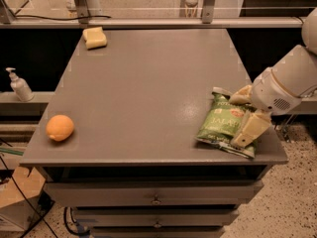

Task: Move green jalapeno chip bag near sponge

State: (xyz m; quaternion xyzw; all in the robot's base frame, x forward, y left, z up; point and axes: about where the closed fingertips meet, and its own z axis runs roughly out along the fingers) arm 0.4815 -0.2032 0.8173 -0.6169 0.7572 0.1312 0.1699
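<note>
Because the green jalapeno chip bag (pixel 220 125), lying at the front right corner of the desk (pixel 148 83), looks light, crinkly and slippery, the hand (pixel 237 122), fingers (pixel 250 130) spread astride its right edge, should pinch that crumpled edge.

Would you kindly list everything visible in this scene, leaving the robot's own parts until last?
table: one, grey, centre
drawers: stacked, grey, under the table
green jalapeno chip bag: one, green, table's front right corner
sponge: one, pale yellow, table's far left corner
orange fruit: one, orange, table's front left
pump bottle: one, white, ledge left of table
cardboard box: one, brown, floor, lower left
gripper: one, cream, at the bag's right edge
arm: one, white, from right
</note>
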